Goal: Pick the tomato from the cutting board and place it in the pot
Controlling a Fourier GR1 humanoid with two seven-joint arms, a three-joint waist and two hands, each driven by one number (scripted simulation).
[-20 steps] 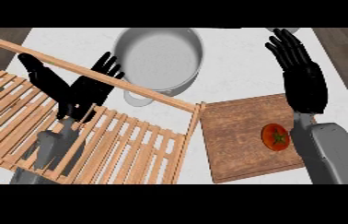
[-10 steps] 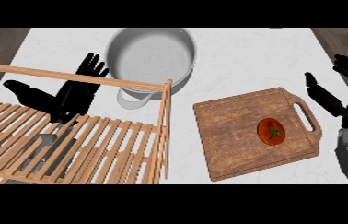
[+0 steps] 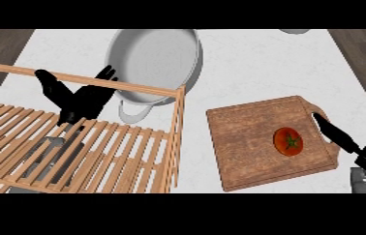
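A slatted wooden rack (image 3: 107, 147) stands at the left of the white counter (image 3: 271, 69)

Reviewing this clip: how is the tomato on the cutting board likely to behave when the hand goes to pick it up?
The tomato looks round and smooth-skinned, so it may roll on the flat cutting board if nudged sideways. Its glossy skin could slip between the fingers of the right hand. It probably bruises if squeezed.

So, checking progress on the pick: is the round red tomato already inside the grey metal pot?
No, the round red tomato lies on the brown wooden cutting board, apart from the grey metal pot.
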